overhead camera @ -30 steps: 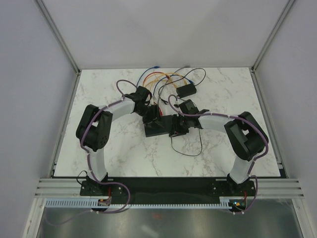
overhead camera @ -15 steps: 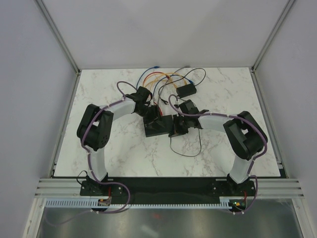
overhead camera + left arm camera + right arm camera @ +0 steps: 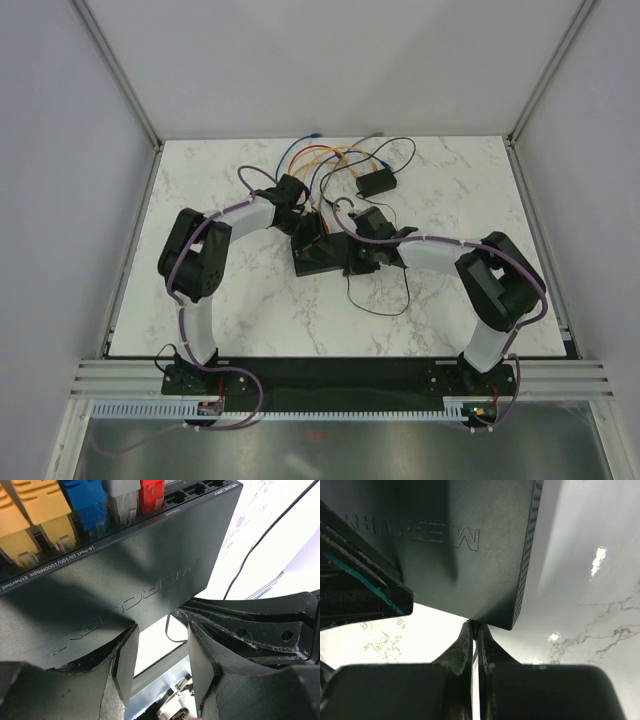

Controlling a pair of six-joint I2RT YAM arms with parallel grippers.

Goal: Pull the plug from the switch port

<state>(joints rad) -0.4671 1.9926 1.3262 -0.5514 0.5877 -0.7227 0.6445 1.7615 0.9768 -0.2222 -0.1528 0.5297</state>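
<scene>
- Two pieces of writing can be read on the switch: raised "MERCURY" across its flat black top, and small white print, "10-Port 10/100/1000Mbps Ethernet", along the port edge (the line runs off the left of the wrist view).
- Five plugs sit side by side in its ports: two yellow plugs, a blue plug, a grey plug and a red plug.
- From above, the left arm bows out toward the desk's left edge and its forearm comes in to the switch's far left end. The right arm bows toward the right edge and its forearm points left at the switch's right end.
- The left gripper has its jaws spread over the long edge opposite the ports. The gap shows pale desk and a thin black cord.
- The right gripper has its fingers pressed together at a corner of the switch, below the perforated side. I cannot tell whether anything thin is caught between them.
- The switch lies near the middle of the desk, slightly toward the near edge and skewed to the edges, between the two grippers.
- The adapter block lies apart, nearer the far edge.
</scene>
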